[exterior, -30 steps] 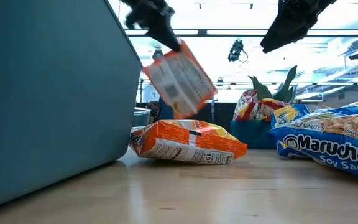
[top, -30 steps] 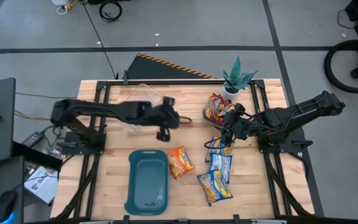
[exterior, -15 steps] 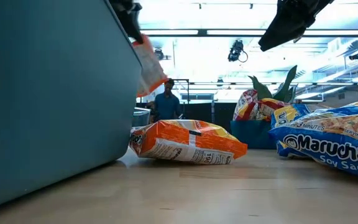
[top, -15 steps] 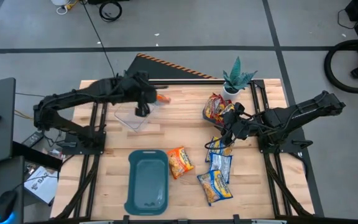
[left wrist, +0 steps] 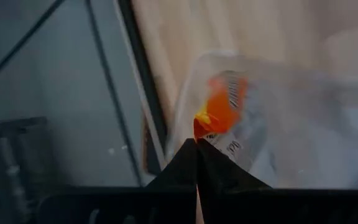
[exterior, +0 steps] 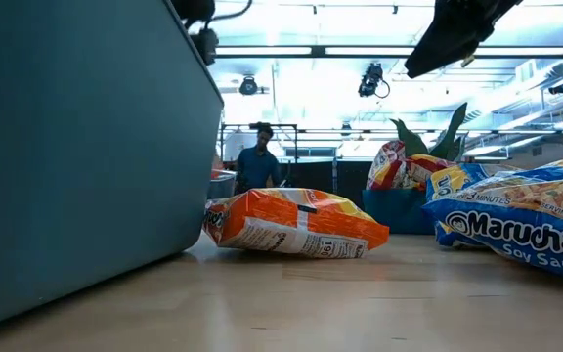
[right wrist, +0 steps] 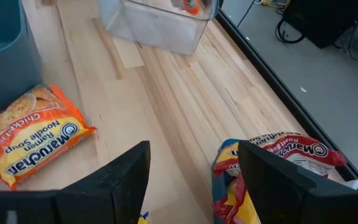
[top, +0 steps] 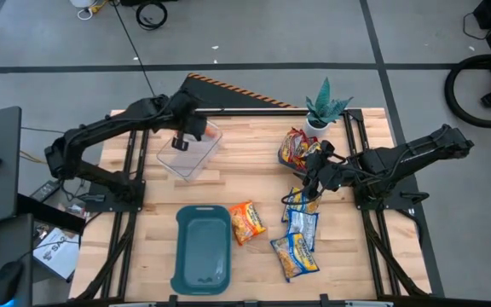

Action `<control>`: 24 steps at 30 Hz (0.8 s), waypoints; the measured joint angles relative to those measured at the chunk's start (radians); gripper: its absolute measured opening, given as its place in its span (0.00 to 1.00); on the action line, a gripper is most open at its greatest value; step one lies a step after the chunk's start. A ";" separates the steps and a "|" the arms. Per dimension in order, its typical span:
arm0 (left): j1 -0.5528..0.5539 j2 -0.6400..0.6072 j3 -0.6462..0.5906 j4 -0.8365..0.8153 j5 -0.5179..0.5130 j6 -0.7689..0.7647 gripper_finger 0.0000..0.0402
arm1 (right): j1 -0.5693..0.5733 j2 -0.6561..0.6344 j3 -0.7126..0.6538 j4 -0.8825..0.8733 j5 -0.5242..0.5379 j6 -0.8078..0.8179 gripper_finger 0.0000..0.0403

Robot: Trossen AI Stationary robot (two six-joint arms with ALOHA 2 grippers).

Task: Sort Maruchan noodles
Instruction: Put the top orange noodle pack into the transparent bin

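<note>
Left gripper (top: 189, 132) over the clear tub (top: 190, 152), clenched on an orange packet (left wrist: 219, 111).

Upper left of the high view: hangs above the tub's far corner, fingers pinched together on the packet's edge, packet dangling into the tub. Right of centre: right gripper (top: 311, 184) hovering, fingers spread, grasping nothing, above the blue and yellow packets (top: 301, 232). Lower centre: another orange packet (top: 246, 221) flat on the wood just beside the teal tray (top: 202, 249). Upper right: red packets (top: 296, 147) heaped near the potted plant (top: 325, 105).
</note>
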 joint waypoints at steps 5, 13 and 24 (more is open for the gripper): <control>0.032 -0.002 -0.087 0.096 -0.006 0.172 0.00 | -0.011 0.000 0.000 0.002 -0.010 -0.002 0.62; -0.018 -0.003 -0.255 0.112 -0.001 0.462 0.07 | -0.012 0.000 0.000 0.003 -0.016 0.001 0.62; -0.107 -0.016 -0.224 -0.030 -0.088 0.153 0.48 | -0.011 0.000 0.000 0.012 -0.032 0.001 0.62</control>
